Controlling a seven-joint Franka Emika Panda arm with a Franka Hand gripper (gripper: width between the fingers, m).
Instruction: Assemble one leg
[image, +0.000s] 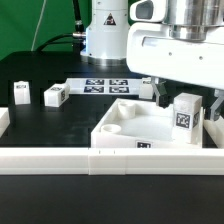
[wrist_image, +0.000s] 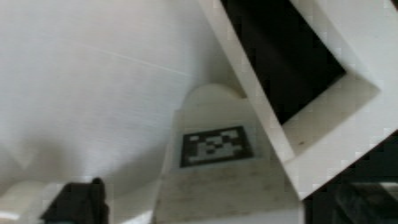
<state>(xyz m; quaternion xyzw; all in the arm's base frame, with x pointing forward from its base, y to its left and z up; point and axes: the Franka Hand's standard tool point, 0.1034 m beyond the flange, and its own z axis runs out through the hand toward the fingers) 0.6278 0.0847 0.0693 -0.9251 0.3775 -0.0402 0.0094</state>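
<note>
My gripper (image: 187, 95) is open around a leg (image: 187, 112), a small white block with a black-and-white marker. The leg stands upright at the near right corner of the large white tray (image: 125, 128). In the wrist view the leg (wrist_image: 222, 150) fills the space between my two dark fingers (wrist_image: 75, 202), with the tray's floor (wrist_image: 89, 80) and raised rim (wrist_image: 311, 100) below it. Two more legs (image: 20, 93) (image: 54, 96) lie on the black table at the exterior view's left.
The marker board (image: 105, 84) lies flat behind the tray. A long white rail (image: 80, 158) runs along the table's front edge. The robot's base (image: 105, 35) stands at the back, with a green backdrop behind it.
</note>
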